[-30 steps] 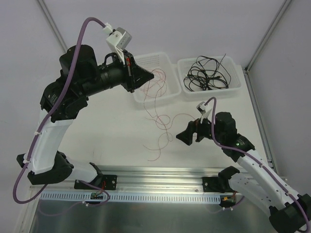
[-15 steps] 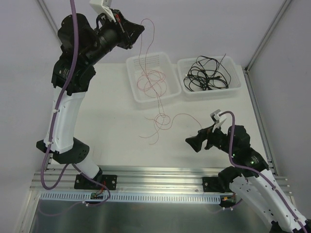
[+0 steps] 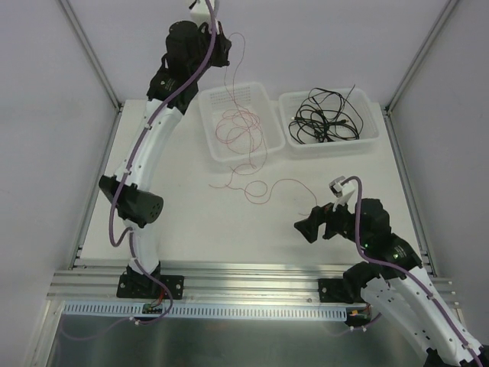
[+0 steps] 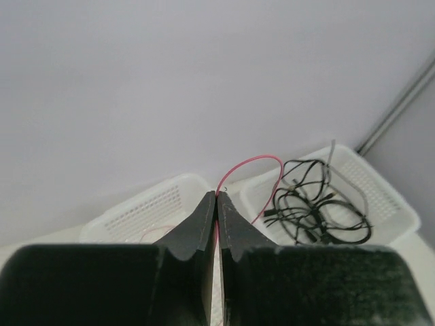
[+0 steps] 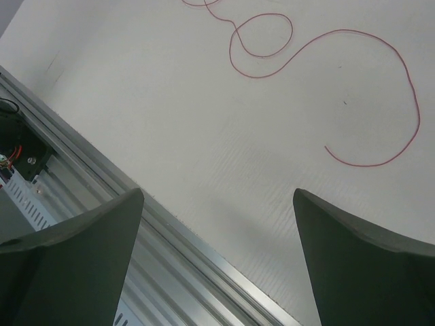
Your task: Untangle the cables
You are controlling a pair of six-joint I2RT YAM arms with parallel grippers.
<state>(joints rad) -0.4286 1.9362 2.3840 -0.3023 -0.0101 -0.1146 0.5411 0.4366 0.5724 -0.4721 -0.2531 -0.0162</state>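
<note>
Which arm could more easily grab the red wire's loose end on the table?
Right. The right arm, jaws open, hovers beside the loose end of the red wire on the table; the left arm is stretched far back, jaws shut on red wire.

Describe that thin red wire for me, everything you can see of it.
The red wire is very thin, flexible, pinkish-red. The left gripper, held high, is shut on it partway along; a short arc pokes past the fingertips. It hangs down into the left white basket, lies there in loose tangled loops, spills over the near rim onto the table, loops once, and ends free.
</note>
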